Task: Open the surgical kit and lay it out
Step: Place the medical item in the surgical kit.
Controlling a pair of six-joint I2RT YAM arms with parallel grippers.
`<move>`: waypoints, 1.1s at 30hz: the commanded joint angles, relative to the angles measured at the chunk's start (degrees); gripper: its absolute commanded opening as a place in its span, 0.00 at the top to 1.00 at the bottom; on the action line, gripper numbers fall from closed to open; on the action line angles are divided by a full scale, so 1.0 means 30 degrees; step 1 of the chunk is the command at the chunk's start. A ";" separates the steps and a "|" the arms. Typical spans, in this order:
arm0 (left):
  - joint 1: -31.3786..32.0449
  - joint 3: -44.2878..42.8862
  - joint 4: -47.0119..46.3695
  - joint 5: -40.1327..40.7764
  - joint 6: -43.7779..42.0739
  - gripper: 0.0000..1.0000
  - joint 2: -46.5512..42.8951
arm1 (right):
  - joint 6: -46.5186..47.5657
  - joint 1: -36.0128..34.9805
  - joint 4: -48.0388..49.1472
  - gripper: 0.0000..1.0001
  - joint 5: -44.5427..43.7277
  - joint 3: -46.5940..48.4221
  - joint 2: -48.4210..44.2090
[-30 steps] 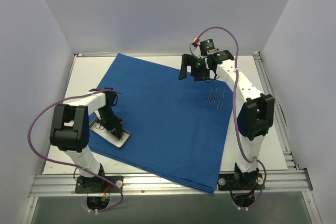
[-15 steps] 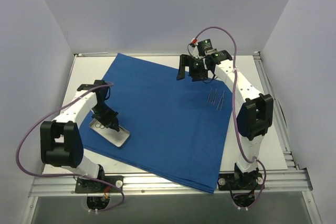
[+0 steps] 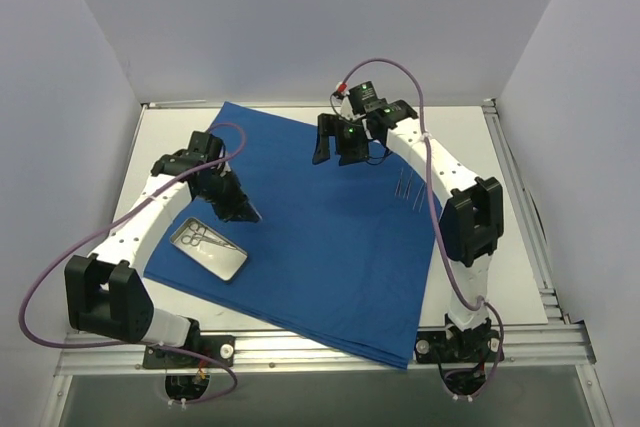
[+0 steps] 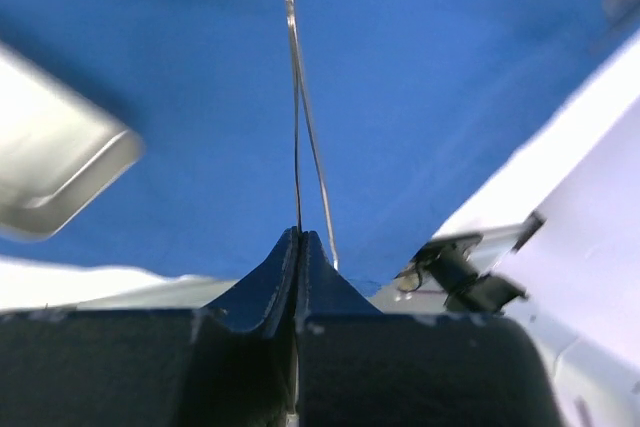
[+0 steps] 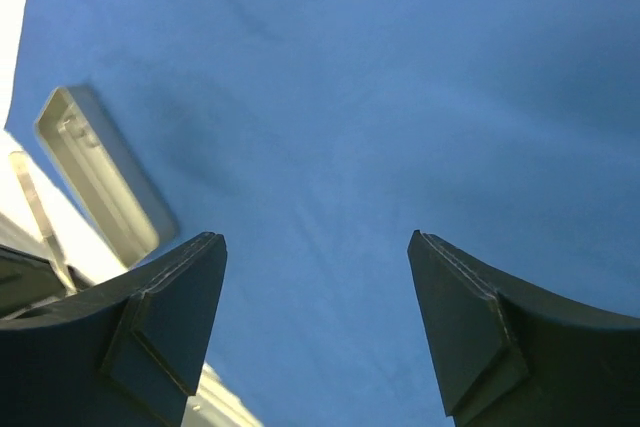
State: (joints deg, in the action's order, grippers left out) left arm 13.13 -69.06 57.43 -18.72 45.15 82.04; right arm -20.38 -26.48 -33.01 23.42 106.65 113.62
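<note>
**My left gripper lifts one thin instrument over the blue drape while my right gripper hangs open**

Seen from above, the royal-blue drape (image 3: 330, 237) lies unfolded and flat over most of the white table (image 3: 165, 137). One of its corners points toward the far left.

My left gripper (image 3: 243, 210) is raised above the left part of the drape, just beyond the small shiny metal tray (image 3: 222, 259). The tray sits on the drape near its left edge. A pair of scissor-like instruments (image 3: 200, 237) lies inside it.

In my left wrist view, the two fingers are pressed tightly together on the end of a thin silver instrument (image 4: 297, 97). It sticks straight out from the fingertips, with two slender arms that meet at the far tip. Blue cloth fills the view behind it.

My right gripper (image 5: 315, 239) is over the far middle of the drape. Its jaws are spread wide, with only blue cloth visible between them, and it holds nothing.

A few more thin silver instruments (image 3: 410, 187) lie side by side on the right part of the drape, close to my right arm.
</note>
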 commanded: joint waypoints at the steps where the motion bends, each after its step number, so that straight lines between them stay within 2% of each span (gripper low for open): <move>1: 0.1364 -0.1851 -0.3028 -0.1231 -0.1979 0.98 -0.0014 | -0.1228 -0.0722 0.0164 0.27 0.1038 0.1011 -0.0052; 5: 0.2507 -0.2732 -0.3731 -0.1552 -0.2714 0.98 0.1010 | -0.1614 -0.1660 0.0166 0.28 0.0866 0.2181 0.0240; 12: 0.3388 -0.3319 -0.4903 -0.1904 -0.3154 0.98 0.1657 | -0.1937 -0.3067 -0.0186 0.36 -0.0012 0.3473 0.0856; 21: 0.3740 -0.3494 -0.5403 -0.2022 -0.3213 0.98 0.1862 | -0.1878 -0.3390 -0.0245 0.44 0.0367 0.3942 0.1119; 33: 0.4267 -0.4110 -0.5110 -0.1553 -0.3271 0.98 0.2156 | -0.1761 -0.3858 -0.0509 0.46 0.0572 0.4176 0.1735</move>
State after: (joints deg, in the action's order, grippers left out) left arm 25.50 -78.08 43.66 -23.99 36.64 88.42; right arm -25.69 -37.23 -33.50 24.27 116.75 118.69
